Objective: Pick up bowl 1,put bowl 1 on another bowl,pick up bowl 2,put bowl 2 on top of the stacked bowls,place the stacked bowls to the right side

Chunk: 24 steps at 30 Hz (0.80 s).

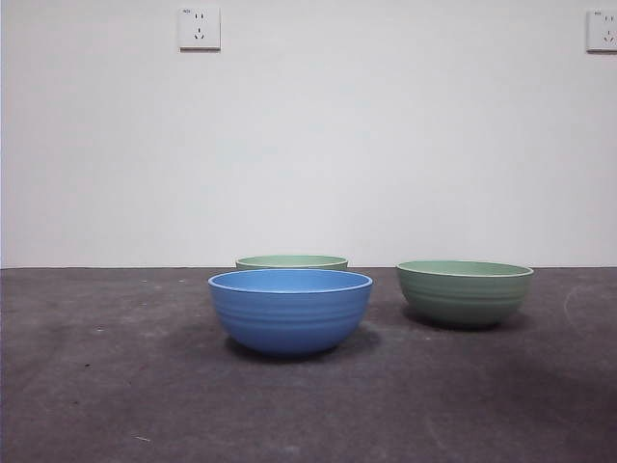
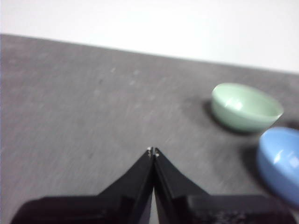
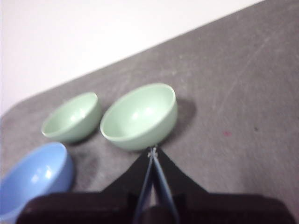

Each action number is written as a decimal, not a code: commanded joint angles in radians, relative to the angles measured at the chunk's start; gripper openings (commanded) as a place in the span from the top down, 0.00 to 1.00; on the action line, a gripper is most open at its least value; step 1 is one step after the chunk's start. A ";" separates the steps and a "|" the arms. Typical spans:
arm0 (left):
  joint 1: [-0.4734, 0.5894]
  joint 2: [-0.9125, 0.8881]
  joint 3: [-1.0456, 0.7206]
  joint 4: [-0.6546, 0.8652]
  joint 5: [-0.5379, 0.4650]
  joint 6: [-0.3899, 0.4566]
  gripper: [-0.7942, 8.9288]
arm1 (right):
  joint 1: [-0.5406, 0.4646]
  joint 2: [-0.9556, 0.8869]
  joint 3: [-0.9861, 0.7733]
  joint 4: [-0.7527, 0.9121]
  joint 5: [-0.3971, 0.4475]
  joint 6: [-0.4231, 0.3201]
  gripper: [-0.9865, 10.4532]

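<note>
You had three bowls on the grey worktop (image 1: 87,386): one blue bowl (image 1: 290,311) and two pale green ones. None of them was stacked; each sat upright on its own patch of the surface.

In the front view the blue bowl stood nearest and roughly in the middle. One green bowl (image 1: 464,292) sat off to its right and a little farther back, clear of it. The other green bowl (image 1: 291,261) was directly behind the blue one, so you could see only its rim above the blue bowl's edge. Two wall sockets showed on the white wall behind, one socket (image 1: 199,28) at upper left and the second socket (image 1: 602,31) at the upper right corner.

Neither arm appeared in the front view.

Your left end effector (image 2: 153,152) hung above bare worktop with its two black jaws pressed together at the tips, holding nothing. From its wrist camera you could see one green bowl and part of the blue bowl off to one side, well apart from the tips.

Your right end effector (image 3: 153,151) also had its jaws brought together, with only a thin sliver between them, and it gripped nothing. Its tips pointed at the near wall of a green bowl, just short of it in that view. The other green bowl and the blue bowl lay beyond, to the side.
</note>
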 commanded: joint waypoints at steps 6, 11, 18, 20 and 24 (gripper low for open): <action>0.002 0.074 0.164 -0.064 0.055 -0.069 0.93 | 0.002 0.104 0.169 -0.015 -0.011 0.031 0.92; 0.002 0.208 0.301 -0.143 0.142 -0.055 0.93 | 0.003 0.256 0.338 -0.167 -0.093 -0.047 0.92; 0.002 0.438 0.521 -0.324 0.335 0.112 0.93 | 0.003 0.511 0.606 -0.477 -0.216 -0.257 0.92; 0.002 0.494 0.575 -0.376 0.396 0.153 0.93 | 0.003 0.581 0.678 -0.565 -0.251 -0.327 0.92; 0.002 0.580 0.669 -0.471 0.500 0.228 0.93 | 0.016 0.695 0.807 -0.719 -0.302 -0.443 0.92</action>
